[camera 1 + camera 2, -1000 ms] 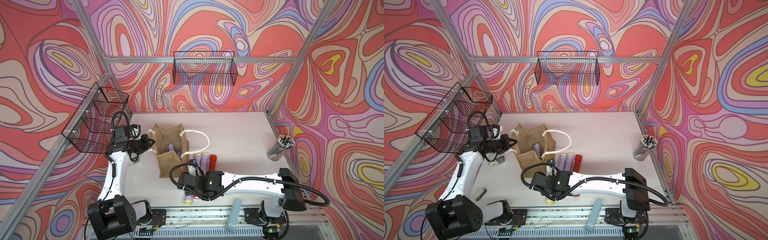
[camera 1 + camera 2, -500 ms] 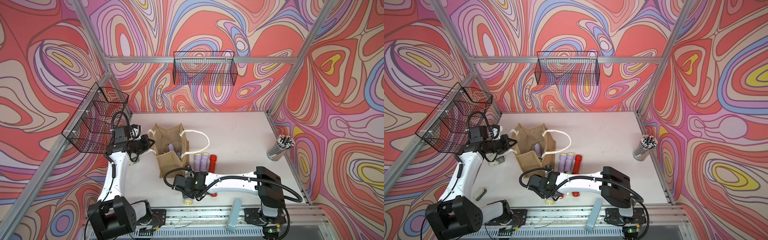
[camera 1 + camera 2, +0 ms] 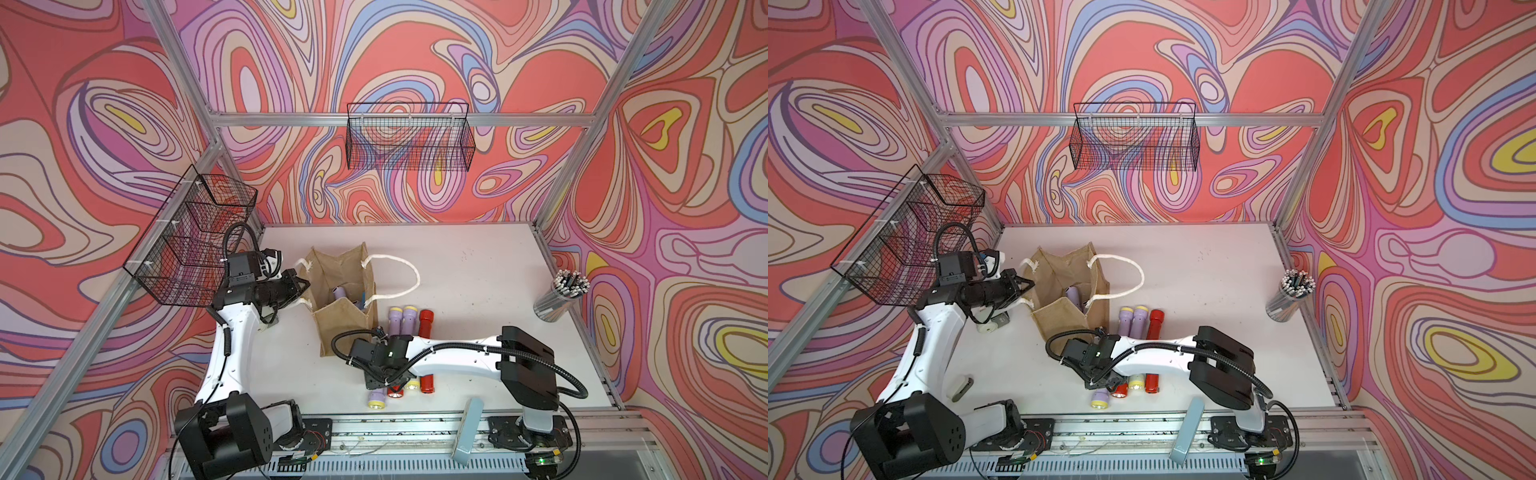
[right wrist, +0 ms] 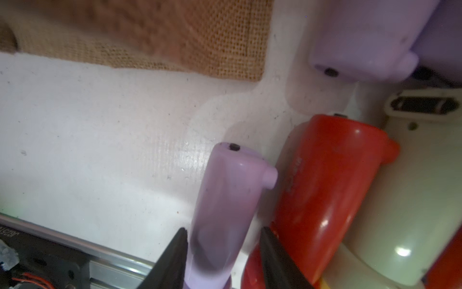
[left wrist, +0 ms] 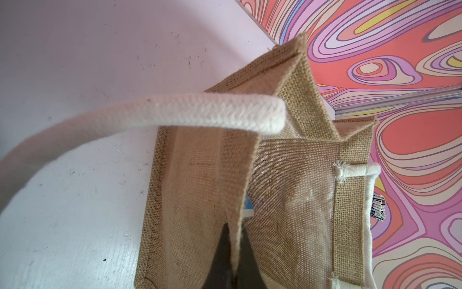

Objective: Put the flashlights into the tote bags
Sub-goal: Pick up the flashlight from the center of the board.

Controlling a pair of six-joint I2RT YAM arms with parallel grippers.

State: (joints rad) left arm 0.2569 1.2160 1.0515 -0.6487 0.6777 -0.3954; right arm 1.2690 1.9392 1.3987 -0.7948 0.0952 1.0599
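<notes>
1. Pickup of one more torch is the step in hand. The right gripper (image 4: 222,232) is down over the near cluster of flashlights (image 3: 401,388), its jaws flanking the barrel of a lilac flashlight (image 4: 230,195) that lies on the table (image 4: 100,150). They stand close against it, but I cannot tell whether they already press it.
2. The left gripper (image 5: 236,226) is pressed together on a burlap wall of the tote bag (image 5: 200,200), pinching it by the rim. In both top views the bag stands upright with its mouth open.
3. The bag already holds one lilac torch (image 3: 340,293), with a blue sliver beside it. A row of three (image 3: 409,321) lies just beside the bag, and the near cluster counts four. I judge the task well short of done.
4. The next move calls for a firm close, then a lift clear of the red flashlight (image 4: 325,187) just beside the barrel. After that comes a carry over the bag's tall rim and a drop into the open mouth. The rope handle (image 3: 409,274) sticks out in the air from the rim on that side and might snag.
5. The right wrist view alone shows the barrel between the jaws, since in the top views the wrist covers it. Only the yellow-ringed head (image 3: 1099,401) pokes out there. The left wrist view alone shows the pinch on the burlap. Only the top views show the torch in the bag and the count of torches left.
</notes>
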